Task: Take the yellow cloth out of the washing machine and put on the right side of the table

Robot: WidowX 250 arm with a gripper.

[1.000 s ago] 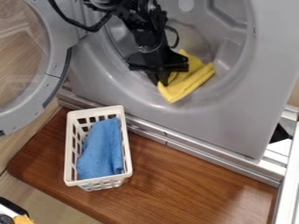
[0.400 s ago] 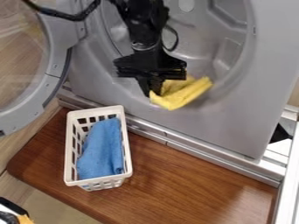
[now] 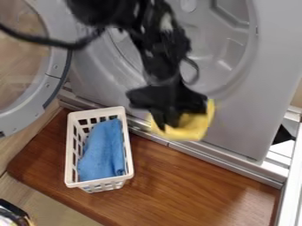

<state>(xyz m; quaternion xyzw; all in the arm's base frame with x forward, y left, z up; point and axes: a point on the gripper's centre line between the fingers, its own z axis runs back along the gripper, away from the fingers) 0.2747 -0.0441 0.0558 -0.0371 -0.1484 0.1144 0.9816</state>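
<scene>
The washing machine (image 3: 239,117) has its door (image 3: 22,115) swung wide, giving access to the drum. On the bench (image 3: 189,190), the laundry basket (image 3: 70,152) stands left, apart from the intended right side, and keeps the blue cloth (image 3: 101,152) contained. The claw (image 3: 167,124) is closed on the yellow cloth (image 3: 193,129), holding it in front of the machine's lower edge, probably so it can travel to the bench.

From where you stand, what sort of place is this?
Probably a laundry spot, maybe a mock-up: there's a washing machine with its round door open, a basket holding a blue cloth, and a yellow cloth.
</scene>
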